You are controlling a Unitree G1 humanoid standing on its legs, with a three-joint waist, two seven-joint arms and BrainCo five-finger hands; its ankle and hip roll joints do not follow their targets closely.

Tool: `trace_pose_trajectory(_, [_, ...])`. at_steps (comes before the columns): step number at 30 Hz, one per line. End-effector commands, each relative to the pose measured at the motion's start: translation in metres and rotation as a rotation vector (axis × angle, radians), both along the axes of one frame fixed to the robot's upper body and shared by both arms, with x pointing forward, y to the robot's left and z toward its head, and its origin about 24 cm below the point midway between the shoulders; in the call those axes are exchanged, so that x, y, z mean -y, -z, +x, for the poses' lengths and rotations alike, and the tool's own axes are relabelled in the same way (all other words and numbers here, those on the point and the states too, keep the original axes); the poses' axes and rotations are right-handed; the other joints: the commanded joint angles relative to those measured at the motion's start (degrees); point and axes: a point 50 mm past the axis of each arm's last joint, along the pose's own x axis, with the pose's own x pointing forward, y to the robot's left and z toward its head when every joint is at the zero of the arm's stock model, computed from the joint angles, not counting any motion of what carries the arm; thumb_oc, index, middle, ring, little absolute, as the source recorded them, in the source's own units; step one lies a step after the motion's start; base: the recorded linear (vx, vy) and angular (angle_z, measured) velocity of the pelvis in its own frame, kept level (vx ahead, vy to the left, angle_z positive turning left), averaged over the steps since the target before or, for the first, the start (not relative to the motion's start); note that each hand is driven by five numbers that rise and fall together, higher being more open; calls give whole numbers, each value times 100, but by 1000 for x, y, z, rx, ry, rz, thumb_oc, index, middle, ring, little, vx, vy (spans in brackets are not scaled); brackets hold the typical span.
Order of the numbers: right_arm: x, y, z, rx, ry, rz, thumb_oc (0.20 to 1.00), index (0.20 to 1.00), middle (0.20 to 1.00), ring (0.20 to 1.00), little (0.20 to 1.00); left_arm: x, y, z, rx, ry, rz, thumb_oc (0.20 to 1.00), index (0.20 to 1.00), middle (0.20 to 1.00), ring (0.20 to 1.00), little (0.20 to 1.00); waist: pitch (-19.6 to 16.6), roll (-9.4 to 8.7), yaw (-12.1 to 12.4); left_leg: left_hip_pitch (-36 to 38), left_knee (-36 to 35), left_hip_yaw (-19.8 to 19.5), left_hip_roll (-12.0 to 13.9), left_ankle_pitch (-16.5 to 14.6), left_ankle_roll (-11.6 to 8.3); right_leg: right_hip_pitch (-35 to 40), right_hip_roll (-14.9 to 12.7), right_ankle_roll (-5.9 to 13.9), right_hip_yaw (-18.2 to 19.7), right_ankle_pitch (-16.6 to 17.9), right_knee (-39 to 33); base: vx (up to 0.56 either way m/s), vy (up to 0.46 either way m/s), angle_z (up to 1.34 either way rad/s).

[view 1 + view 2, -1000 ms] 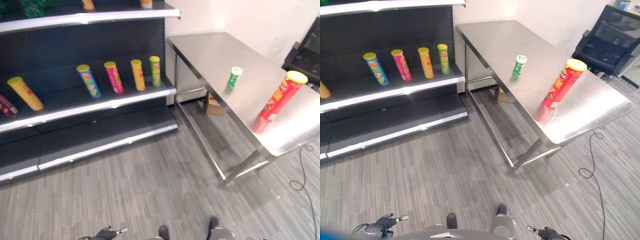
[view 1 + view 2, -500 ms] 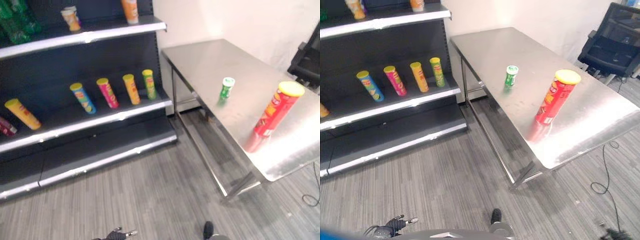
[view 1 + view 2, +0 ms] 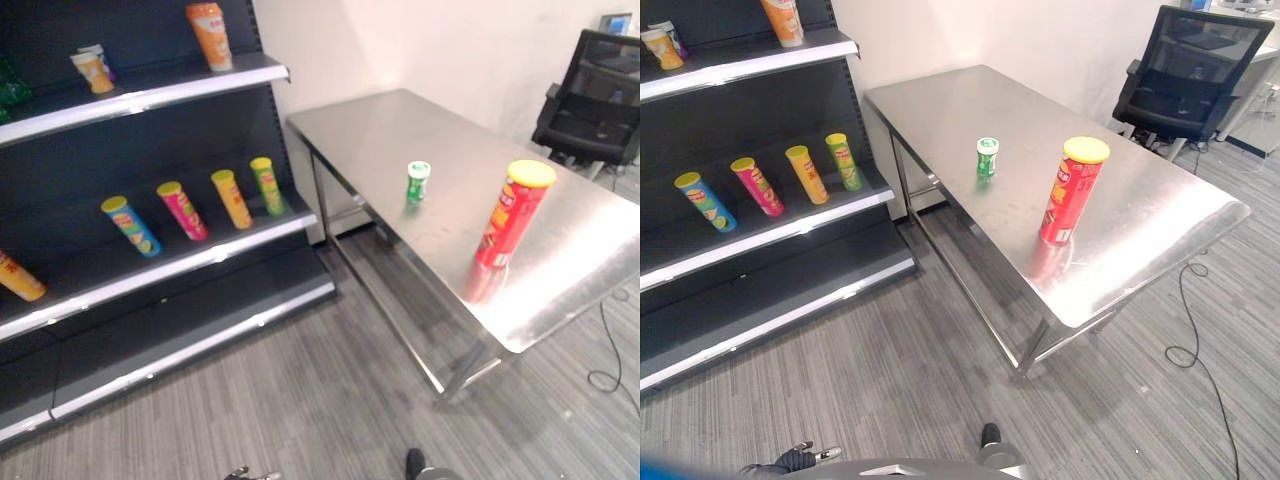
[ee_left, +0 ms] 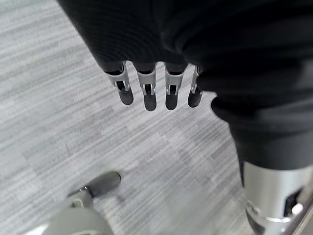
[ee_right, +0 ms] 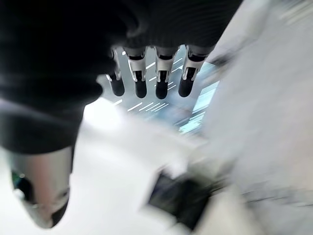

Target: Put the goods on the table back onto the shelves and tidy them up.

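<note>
Shelves (image 3: 160,275) of dark metal stand on the left, with silver front edges. On the top shelf sit a small cup (image 3: 92,70) and, further right, an orange can (image 3: 208,36). The middle shelf holds a row of leaning tubes: a yellow tube (image 3: 18,279) at the far left edge, then a blue tube (image 3: 130,225), a pink tube (image 3: 182,210), an orange tube (image 3: 231,198) and a green tube (image 3: 267,185) just beside one another. The bottom shelf is dark and bare where it shows.

To the right of the shelves stands a steel table (image 3: 380,130) against the white wall. A small green can (image 3: 417,183) stands upright near the table's middle. Further right and nearer the front edge, well apart from it, a tall red tube (image 3: 513,214) with a yellow lid stands upright, its reflection lying on the steel. Beyond the table's far right corner is a black office chair (image 3: 1190,70).

Low at the bottom of the eye views, the left hand (image 3: 800,458) hangs over the grey striped carpet (image 3: 300,400); in its wrist view its fingers (image 4: 148,95) are straight and relaxed, holding nothing. The right hand (image 5: 146,73), in its own wrist view, likewise has fingers straight and grasps nothing.
</note>
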Motion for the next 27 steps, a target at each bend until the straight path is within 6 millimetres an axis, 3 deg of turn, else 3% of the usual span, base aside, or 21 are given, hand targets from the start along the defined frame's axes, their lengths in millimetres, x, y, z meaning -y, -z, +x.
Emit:
trace_pose_trajectory(1, [-8,-32,23,102,-110,-63,1000,1000,1000,1000,1000,-16,-7,15,29,61,49,1000,1000,1000,1000,1000,-21,-229,311,-77,74,339,128,14,-238,145,-176,459,39,-551,97,26,-38,6])
trace_pose_trajectory(4, [-22,-43,40,86,-202,-103,1000,1000,1000,1000,1000,-15,-7,12,23,70,43,1000,1000,1000,1000,1000,-28,-246,384,-74,74,342,153,40,-269,182,-162,438,0,-578,97,12,-26,4])
trace_pose_trajectory(6, [-40,-52,62,-29,-317,-193,1000,1000,1000,1000,1000,-15,-6,10,18,81,41,1000,1000,1000,1000,1000,-24,-298,511,-70,74,350,181,73,-306,227,-153,412,-64,-613,97,5,-43,7])
trace_pose_trajectory(9, [-50,-57,73,-71,-396,-214,1000,1000,1000,1000,1000,-16,-6,7,19,62,36,1000,1000,1000,1000,1000,-4,-326,560,-88,74,334,219,117,-344,260,-125,384,-118,-661,97,4,-33,7])
trace_pose_trajectory(16, [-56,-52,89,-119,-473,-159,1000,1000,1000,1000,1000,-15,-5,-1,1,57,22,1000,1000,1000,1000,1000,21,-367,709,-159,74,257,277,194,-406,307,-103,340,-246,-725,97,14,-38,12])
trace_pose_trajectory(27, [-56,-46,108,-410,-419,-359,1000,1000,1000,1000,1000,-15,-6,4,24,55,26,1000,1000,1000,1000,1000,68,-437,800,-238,74,143,373,300,-489,393,-32,257,-370,-840,97,9,-39,12])
